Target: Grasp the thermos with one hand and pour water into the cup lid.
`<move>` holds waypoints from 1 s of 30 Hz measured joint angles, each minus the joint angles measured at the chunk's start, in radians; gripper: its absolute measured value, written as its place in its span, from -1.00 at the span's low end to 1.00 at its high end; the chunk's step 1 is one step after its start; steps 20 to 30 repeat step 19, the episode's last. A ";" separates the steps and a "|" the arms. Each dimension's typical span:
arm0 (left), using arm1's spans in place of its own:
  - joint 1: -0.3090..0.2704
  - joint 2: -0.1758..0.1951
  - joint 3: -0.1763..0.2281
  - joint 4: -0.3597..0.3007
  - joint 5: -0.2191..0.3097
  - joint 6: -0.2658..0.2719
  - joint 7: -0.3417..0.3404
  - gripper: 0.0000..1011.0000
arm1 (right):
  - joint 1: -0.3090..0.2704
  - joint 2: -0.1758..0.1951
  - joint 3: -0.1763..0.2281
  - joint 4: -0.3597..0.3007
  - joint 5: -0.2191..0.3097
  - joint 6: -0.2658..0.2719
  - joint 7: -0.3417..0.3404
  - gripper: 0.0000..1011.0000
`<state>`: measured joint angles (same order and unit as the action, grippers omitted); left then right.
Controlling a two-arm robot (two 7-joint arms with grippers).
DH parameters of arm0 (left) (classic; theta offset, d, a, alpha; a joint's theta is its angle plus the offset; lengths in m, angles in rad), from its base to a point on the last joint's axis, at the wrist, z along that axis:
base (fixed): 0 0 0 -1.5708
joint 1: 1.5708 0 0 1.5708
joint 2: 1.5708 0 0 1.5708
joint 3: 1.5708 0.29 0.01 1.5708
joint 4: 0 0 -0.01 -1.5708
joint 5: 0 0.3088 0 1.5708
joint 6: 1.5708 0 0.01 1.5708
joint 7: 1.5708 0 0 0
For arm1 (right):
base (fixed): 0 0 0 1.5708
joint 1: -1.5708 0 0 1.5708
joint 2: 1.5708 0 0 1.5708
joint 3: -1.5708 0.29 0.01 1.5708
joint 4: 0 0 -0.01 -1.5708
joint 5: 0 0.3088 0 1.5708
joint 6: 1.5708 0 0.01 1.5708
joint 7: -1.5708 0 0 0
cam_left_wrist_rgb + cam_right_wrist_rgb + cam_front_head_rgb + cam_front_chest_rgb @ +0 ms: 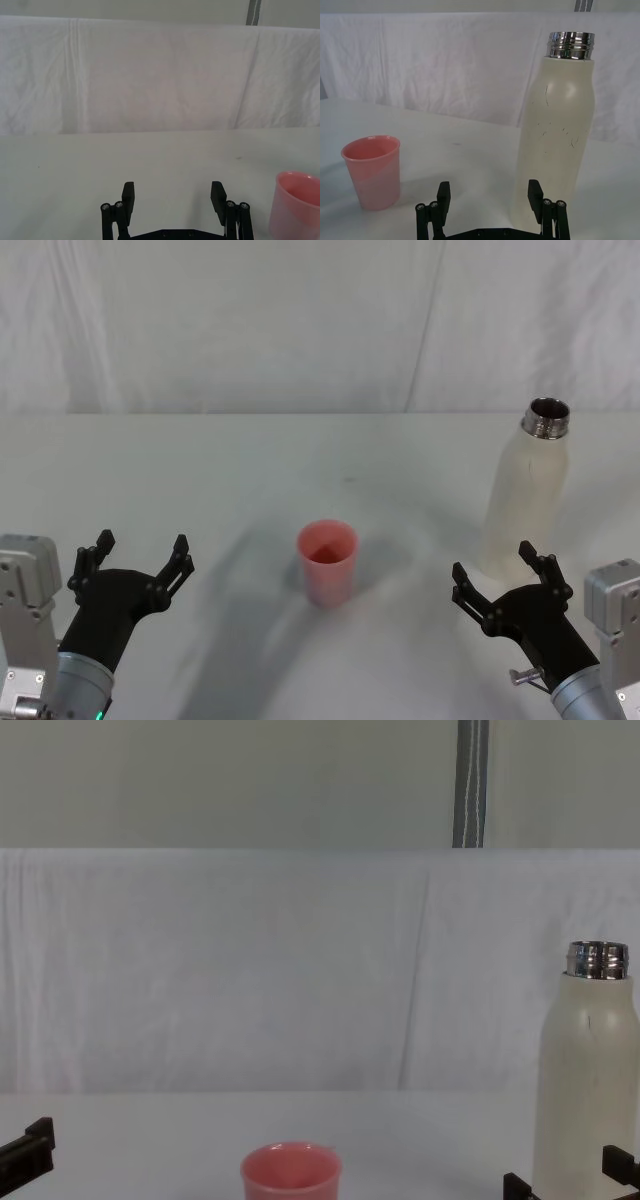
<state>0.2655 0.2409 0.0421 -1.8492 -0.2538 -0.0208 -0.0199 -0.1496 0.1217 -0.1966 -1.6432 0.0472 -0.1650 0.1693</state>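
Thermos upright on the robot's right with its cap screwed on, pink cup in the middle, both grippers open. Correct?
Not quite: the thermos has no cap on. The right wrist view shows its bare steel neck, open on top. The rest holds: cup in the middle, left gripper and right gripper open.

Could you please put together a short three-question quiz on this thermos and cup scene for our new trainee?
1. True or false: the thermos stands upright with its steel neck uncapped.
2. Which gripper is nearer the thermos? A) left gripper B) right gripper
3. Fill in: the cup stands on the table to the robot's ____ of the thermos.

Key:
1. True.
2. B; it sits open just in front of the thermos, not touching it.
3. Left.
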 joint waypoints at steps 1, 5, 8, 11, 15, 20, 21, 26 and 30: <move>0.000 0.000 0.000 0.000 0.000 0.000 0.000 0.98 | 0.000 0.000 0.000 0.000 0.000 0.000 0.000 0.98; 0.000 0.000 0.000 0.000 0.000 0.000 0.000 0.98 | 0.000 0.000 0.000 0.000 0.000 0.000 0.000 0.98; 0.000 0.000 0.000 0.000 0.000 0.000 0.000 0.98 | 0.000 0.000 0.000 0.000 0.000 0.000 0.000 0.98; 0.000 0.000 0.000 0.000 0.000 0.000 0.000 0.98 | 0.000 0.000 0.000 0.000 0.000 0.000 0.000 0.98; 0.000 0.000 0.000 0.000 0.000 0.000 0.000 0.98 | 0.000 0.000 0.000 0.000 0.000 0.000 0.000 0.98; 0.000 0.000 0.000 0.000 0.000 0.000 0.000 0.98 | 0.000 0.000 0.000 0.000 0.000 0.000 0.000 0.98; 0.000 0.000 0.000 0.000 0.000 0.000 0.000 0.98 | 0.000 0.000 0.000 0.000 0.000 0.000 0.000 0.98; 0.000 0.000 0.000 0.000 0.000 0.000 0.000 0.98 | 0.000 0.000 0.000 0.000 0.000 0.000 0.000 0.98; 0.000 0.000 0.000 0.000 0.000 0.000 0.000 0.98 | 0.000 0.000 0.000 0.000 0.000 0.000 0.000 0.98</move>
